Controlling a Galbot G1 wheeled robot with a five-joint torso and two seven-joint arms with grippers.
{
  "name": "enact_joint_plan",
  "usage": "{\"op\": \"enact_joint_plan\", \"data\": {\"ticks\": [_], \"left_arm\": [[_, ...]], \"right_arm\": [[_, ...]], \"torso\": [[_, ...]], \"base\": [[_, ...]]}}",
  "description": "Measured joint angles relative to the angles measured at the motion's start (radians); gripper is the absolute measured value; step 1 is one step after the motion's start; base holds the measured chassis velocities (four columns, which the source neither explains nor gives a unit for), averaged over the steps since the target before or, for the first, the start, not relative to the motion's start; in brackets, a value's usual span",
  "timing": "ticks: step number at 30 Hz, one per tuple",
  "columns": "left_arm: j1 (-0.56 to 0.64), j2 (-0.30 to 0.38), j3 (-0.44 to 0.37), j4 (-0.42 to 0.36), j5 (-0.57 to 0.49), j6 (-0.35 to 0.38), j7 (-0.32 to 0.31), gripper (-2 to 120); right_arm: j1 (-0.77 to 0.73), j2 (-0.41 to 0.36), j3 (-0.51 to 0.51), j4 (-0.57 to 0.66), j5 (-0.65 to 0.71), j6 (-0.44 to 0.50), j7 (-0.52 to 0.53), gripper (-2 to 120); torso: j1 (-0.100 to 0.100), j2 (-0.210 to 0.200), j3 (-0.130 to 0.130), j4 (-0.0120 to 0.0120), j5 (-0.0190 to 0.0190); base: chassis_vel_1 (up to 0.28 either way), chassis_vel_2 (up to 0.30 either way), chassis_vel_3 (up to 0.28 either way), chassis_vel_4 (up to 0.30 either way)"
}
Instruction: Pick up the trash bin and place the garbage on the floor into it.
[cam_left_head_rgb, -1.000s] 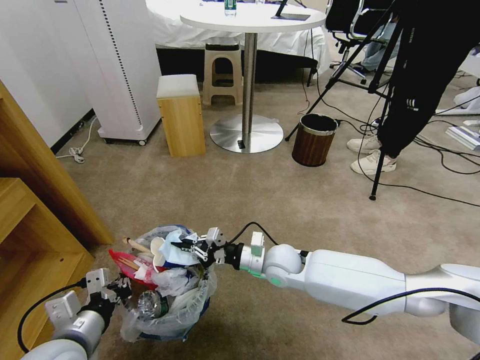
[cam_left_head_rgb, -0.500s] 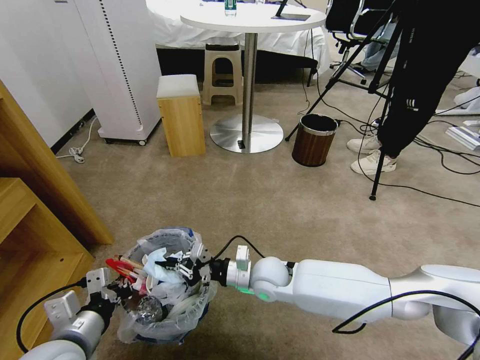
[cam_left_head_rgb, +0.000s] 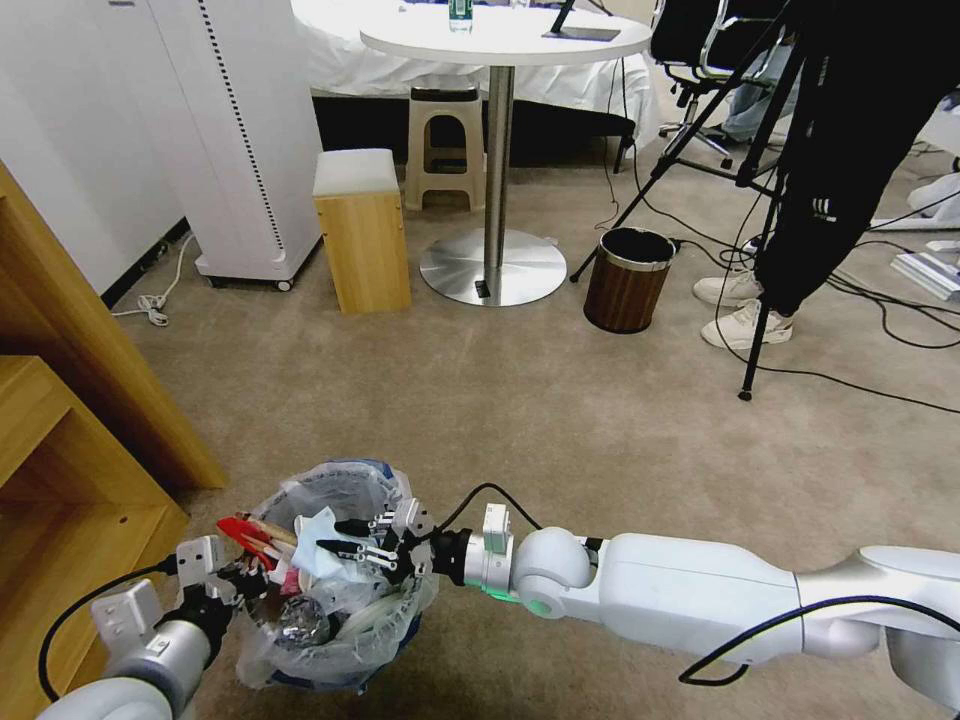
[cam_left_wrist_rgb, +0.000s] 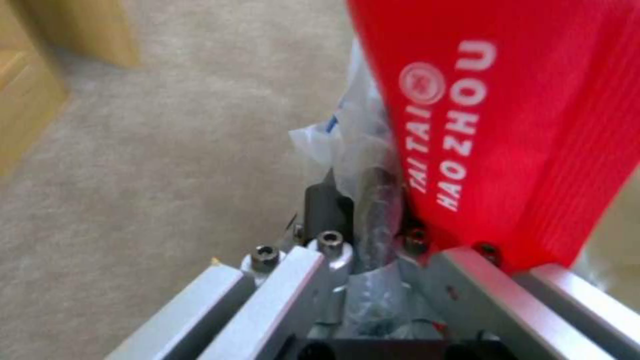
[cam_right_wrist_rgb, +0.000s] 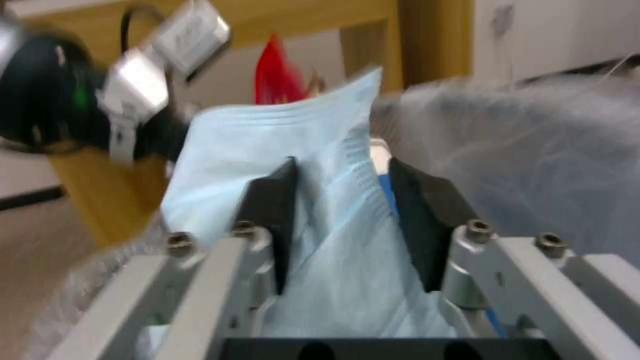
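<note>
From the head cam I've got the right gripper (cam_left_head_rgb: 352, 538) reached out flat over the trash bin (cam_left_head_rgb: 335, 575), dropping off the pale blue face mask, while the left gripper (cam_left_head_rgb: 240, 578) pinches the bin's rim. Left wrist cam shows those fingers clamped on the bag-lined edge with a red wrapper (cam_left_wrist_rgb: 507, 125) right beside them. On the right wrist cam the mask (cam_right_wrist_rgb: 313, 210) sits between spread pads, so I reckon next is just lifting clear without snagging it.

Legible text appears on one item. The red wrapper (cam_left_wrist_rgb: 527, 130) carries white capital lettering in two lines running along its length: "TAI TAI" and "HAO ZHOU". A round white emblem sits at the end of the first line; its inner characters cannot be read. The bin (cam_left_head_rgb: 330, 640) liner has no visible print. A bottle label on the worktop (cam_left_head_rgb: 505, 38) is also illegible.
</note>
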Motion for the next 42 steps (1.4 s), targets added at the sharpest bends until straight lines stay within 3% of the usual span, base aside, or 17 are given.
{"op": "enact_joint_plan", "data": {"ticks": [3, 4, 8, 11, 13, 15, 18, 27, 30, 42], "left_arm": [[-0.004, 0.0, -0.004, 0.013, 0.007, -0.005, -0.006, 0], [-0.007, 0.002, -0.004, 0.026, 0.003, -0.004, -0.005, 0], [-0.015, 0.006, -0.006, 0.04, 0.001, -0.006, -0.005, 0], [-0.02, 0.006, -0.004, 0.052, -0.001, -0.006, -0.005, 0], [-0.021, 0.006, -0.004, 0.052, -0.001, -0.006, -0.005, 0], [-0.022, 0.003, -0.001, 0.057, 0.001, -0.007, -0.004, 0], [-0.02, -0.001, 0.0, 0.061, 0.005, -0.006, -0.002, 0], [-0.016, -0.005, 0.005, 0.06, 0.011, -0.008, 0.001, 0], [-0.018, -0.006, 0.004, 0.063, 0.012, -0.009, 0.002, 0], [-0.02, -0.017, -0.018, 0.053, 0.015, -0.018, 0.006, 0]], "right_arm": [[-0.003, -0.006, 0.011, 0.0, -0.001, -0.001, 0.004, 47], [-0.006, -0.013, 0.021, 0.011, -0.001, -0.002, 0.007, 55], [-0.013, -0.022, 0.038, 0.033, 0.001, -0.005, 0.011, 65], [-0.021, -0.033, 0.055, 0.046, 0.003, -0.006, 0.012, 80], [-0.022, -0.035, 0.057, 0.048, 0.003, -0.006, 0.012, 82], [-0.033, -0.038, 0.07, 0.055, 0.002, -0.005, 0.012, 95], [-0.045, -0.037, 0.084, 0.056, 0.001, -0.003, 0.013, 99], [-0.079, -0.003, 0.15, 0.063, -0.002, 0.006, 0.028, 100], [-0.099, 0.017, 0.211, 0.086, -0.003, 0.021, 0.054, 100], [-0.161, -0.02, 0.437, 0.106, -0.025, 0.034, 0.187, 100]], "torso": [[0.0, 0.0, 0.0, 0.0002, -0.0001], [0.0, 0.0, 0.0, 0.0004, 0.0001], [0.0, 0.0, 0.0, 0.0001, -0.0001], [0.0, 0.0, 0.0, 0.0002, -0.0005], [0.0, 0.0, 0.0, 0.0002, -0.0003], [0.0, 0.0, 0.0, 0.0001, -0.0001], [0.0, 0.0, 0.0, 0.0002, -0.0002], [0.0, 0.0, 0.0, 0.0003, -0.0002], [0.0, 0.0, 0.0, 0.0003, -0.0002], [0.0, 0.0, 0.0, 0.0002, -0.0001]], "base": [[0.0, 0.0, 0.0, 0.0], [0.0, 0.0, 0.0, 0.0], [0.0, 0.0, 0.0, 0.0], [0.0, 0.0, 0.0, 0.0], [0.0, 0.0, 0.0, 0.0], [0.0, 0.0, 0.0, 0.0], [0.0, 0.0, 0.0, 0.0], [0.0, 0.0, 0.0, 0.0], [0.0, 0.0, 0.0, 0.0], [0.0, 0.0, 0.0, 0.0]]}}
